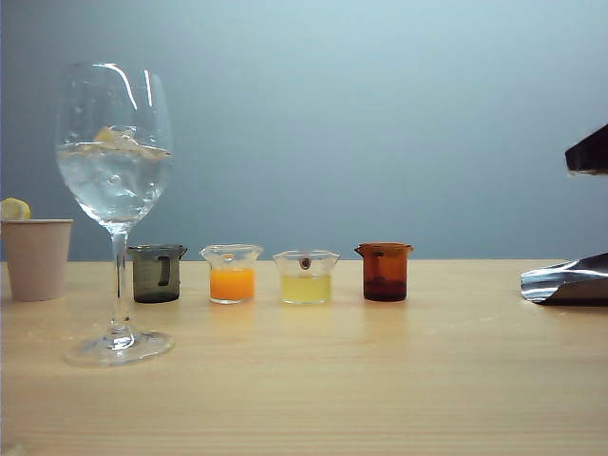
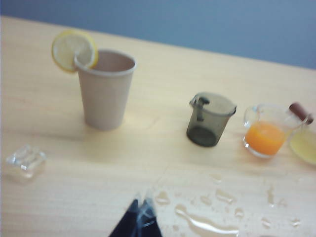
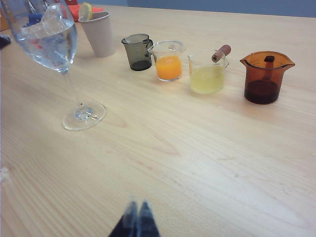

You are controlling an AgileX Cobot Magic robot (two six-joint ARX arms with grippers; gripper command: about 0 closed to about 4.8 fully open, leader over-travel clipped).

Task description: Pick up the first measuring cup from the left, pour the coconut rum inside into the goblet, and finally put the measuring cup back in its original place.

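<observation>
The first measuring cup (image 1: 157, 274), small and smoky grey, stands upright on the table at the left end of the row of cups, just behind the goblet's stem. In the left wrist view this cup (image 2: 210, 120) shows no liquid inside. The goblet (image 1: 114, 142) stands in front of it, and its bowl holds ice and clear liquid, the coconut rum (image 1: 112, 185). My left gripper (image 2: 140, 205) is shut and empty, hanging over the wet table well short of the cup. My right gripper (image 3: 137, 207) is shut and empty too, far from the goblet (image 3: 47, 39) and the grey cup (image 3: 138, 52).
A beige paper cup (image 1: 36, 258) with a lemon slice stands at the far left. Right of the grey cup come an orange cup (image 1: 232, 275), a pale yellow cup (image 1: 305, 277) and an amber cup (image 1: 385, 272). An ice cube (image 2: 25, 162) and spilled drops (image 2: 207, 224) lie on the table. Part of the right arm (image 1: 570, 282) shows at the right edge.
</observation>
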